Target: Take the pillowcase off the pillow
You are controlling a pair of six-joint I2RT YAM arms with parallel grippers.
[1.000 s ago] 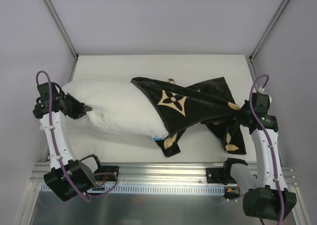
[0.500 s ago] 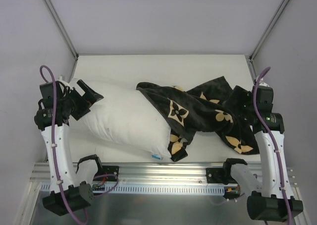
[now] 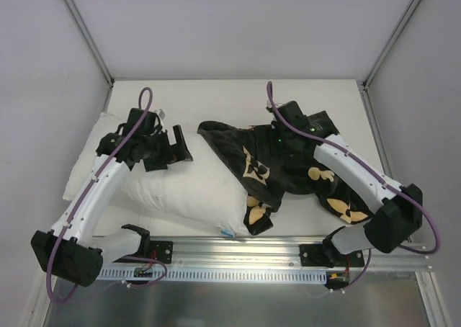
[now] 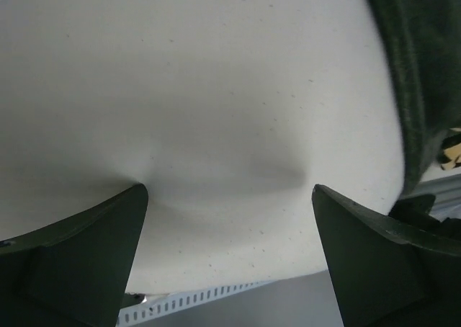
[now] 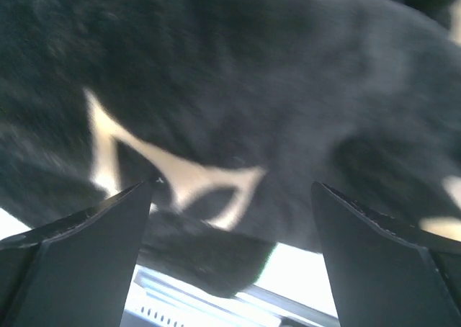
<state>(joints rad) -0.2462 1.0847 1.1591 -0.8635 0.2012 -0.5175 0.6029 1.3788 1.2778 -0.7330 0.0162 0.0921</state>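
Over the bare white pillow (image 3: 180, 186), the left gripper (image 4: 227, 191) spread wide, both tips dimpling the white cloth, nothing yet pinched. Low over the black pillowcase (image 3: 230, 143), the right gripper (image 5: 230, 190) likewise wide apart and holding nothing; contact with the pile too blurred to judge. Pillow lying slantwise across the left half of the table (image 3: 238, 96), its right end under the pillowcase, one patterned corner hanging over the near side and the rest heaped on the table to the right, beneath the right arm (image 3: 353, 172). No telling from these views: end tucked inside the opening, or merely under draped cloth. Hence the main hazard: closing the right fingers on a loose top fold and dragging only slack, leaving the end covered. Equally likely, biting too deep and catching the pillow through the velvet, so hauling both together. On the left, a wide pinch on a taut, rounded bulge, liable to slide off and leave no anchor; then any pull to the right apt to tow the pillow across the table, or to roll it toward the near edge and the rail (image 3: 238, 251) close by. Also worth watching: the heaped fabric under the right arm, apt to snag on it during a pull.
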